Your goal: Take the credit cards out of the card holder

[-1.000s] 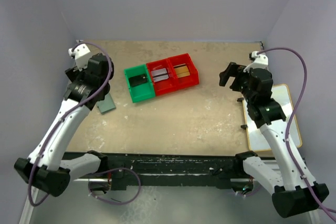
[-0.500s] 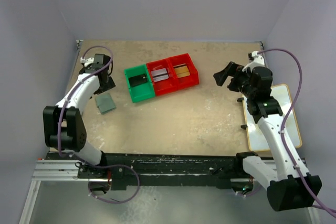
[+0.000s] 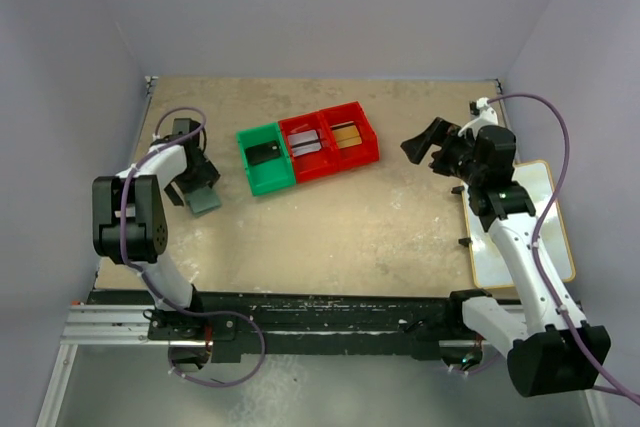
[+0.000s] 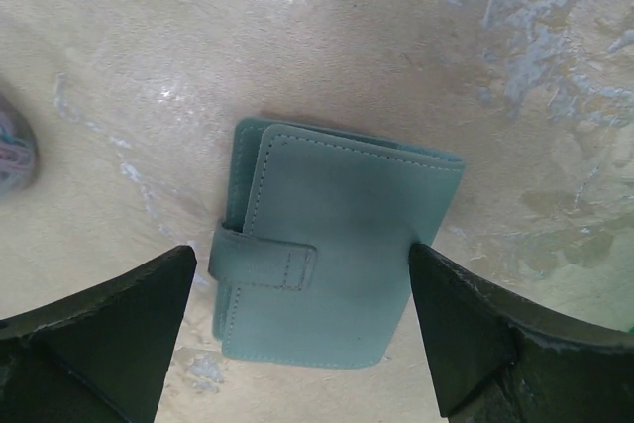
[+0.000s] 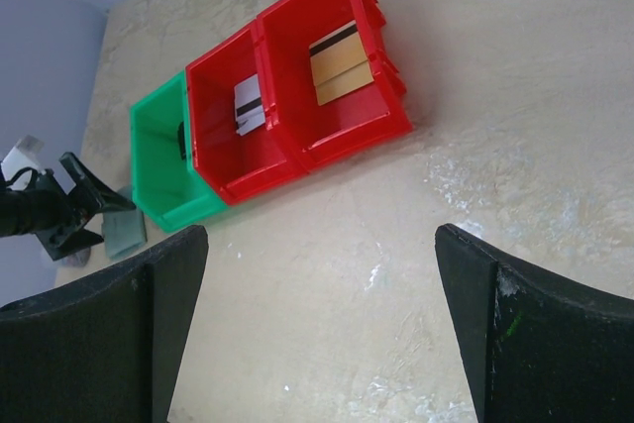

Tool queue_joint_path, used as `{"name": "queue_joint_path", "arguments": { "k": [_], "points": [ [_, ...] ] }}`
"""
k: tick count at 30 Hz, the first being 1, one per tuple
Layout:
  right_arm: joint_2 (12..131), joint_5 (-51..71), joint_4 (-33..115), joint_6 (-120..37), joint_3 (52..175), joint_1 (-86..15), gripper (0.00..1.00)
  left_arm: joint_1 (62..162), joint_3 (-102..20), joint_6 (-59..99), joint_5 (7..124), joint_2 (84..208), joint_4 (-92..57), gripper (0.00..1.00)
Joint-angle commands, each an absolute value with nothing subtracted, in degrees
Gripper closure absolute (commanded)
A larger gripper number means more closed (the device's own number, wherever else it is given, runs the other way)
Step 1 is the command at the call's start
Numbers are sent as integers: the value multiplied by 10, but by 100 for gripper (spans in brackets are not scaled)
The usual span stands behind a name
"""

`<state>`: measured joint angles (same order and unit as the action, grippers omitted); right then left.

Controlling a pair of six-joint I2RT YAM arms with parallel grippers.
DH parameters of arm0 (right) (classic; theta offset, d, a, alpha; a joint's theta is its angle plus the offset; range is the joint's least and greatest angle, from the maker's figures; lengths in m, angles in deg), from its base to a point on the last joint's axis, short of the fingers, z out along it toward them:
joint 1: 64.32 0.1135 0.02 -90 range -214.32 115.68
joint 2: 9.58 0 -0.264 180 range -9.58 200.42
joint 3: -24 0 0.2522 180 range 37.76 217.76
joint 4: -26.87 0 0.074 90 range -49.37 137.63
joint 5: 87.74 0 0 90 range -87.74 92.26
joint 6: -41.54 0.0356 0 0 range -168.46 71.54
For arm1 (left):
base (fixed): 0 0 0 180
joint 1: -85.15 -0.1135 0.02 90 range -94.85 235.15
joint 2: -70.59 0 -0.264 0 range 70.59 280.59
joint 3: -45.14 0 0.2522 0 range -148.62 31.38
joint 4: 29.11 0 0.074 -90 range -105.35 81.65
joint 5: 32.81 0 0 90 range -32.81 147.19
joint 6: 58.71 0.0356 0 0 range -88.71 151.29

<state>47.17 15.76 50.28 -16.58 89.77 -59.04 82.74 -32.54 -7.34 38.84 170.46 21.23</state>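
The card holder (image 4: 332,264) is a light blue bifold wallet lying flat and closed on the table, its snap tab (image 4: 267,266) wrapped over one edge. It also shows in the top view (image 3: 205,201) at the left. My left gripper (image 4: 300,260) is open, just above the wallet, with one finger on each side of it; in the top view (image 3: 190,179) it is low over the wallet. My right gripper (image 3: 425,147) is open and empty, held in the air at the right, looking towards the bins (image 5: 319,245). No cards show in the wallet.
A green bin (image 3: 265,159) and two red bins (image 3: 305,147) (image 3: 350,135) stand in a row at mid-table. The bins hold a dark card, a silver card (image 5: 250,106) and a gold card (image 5: 340,64). A white board (image 3: 520,237) lies at the right edge.
My left arm has folded down and its gripper has come forward and down over the wallet. My right gripper has shifted slightly to the left.
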Motion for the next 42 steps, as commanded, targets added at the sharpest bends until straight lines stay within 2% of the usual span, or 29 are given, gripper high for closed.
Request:
{"name": "queue_joint_path", "arguments": {
  "k": [1, 7, 10, 13, 16, 18, 21, 24, 25, 33, 42],
  "points": [
    [477, 178, 476, -150, 895, -593, 0, 821, -304, -90, 422, 1721, 165, 15],
    [484, 177, 474, -144, 891, -593, 0, 819, -262, -116, 424, 1728, 136, 24],
    [490, 175, 479, -142, 892, -593, 0, 819, -242, -122, 442, 1729, 121, 37],
    [492, 172, 485, -143, 893, -593, 0, 819, -225, -127, 446, 1720, 113, 44],
    [491, 168, 486, -143, 891, -593, 0, 819, -204, -132, 457, 1703, 95, 56],
    [491, 166, 487, -142, 890, -593, 0, 819, -189, -134, 462, 1694, 87, 68],
    [490, 164, 491, -141, 892, -593, 0, 819, -180, -137, 457, 1684, 86, 78],
    [486, 163, 493, -140, 887, -593, 0, 820, -178, -131, 461, 1675, 92, 97],
    [485, 163, 488, -136, 881, -593, 0, 820, -175, -130, 461, 1670, 93, 100],
    [487, 163, 486, -134, 876, -593, 0, 820, -138, -129, 456, 1611, 93, 100],
    [494, 169, 476, -137, 868, -593, 0, 827, -111, -115, 535, 1490, 133, 100]
  ]
}}
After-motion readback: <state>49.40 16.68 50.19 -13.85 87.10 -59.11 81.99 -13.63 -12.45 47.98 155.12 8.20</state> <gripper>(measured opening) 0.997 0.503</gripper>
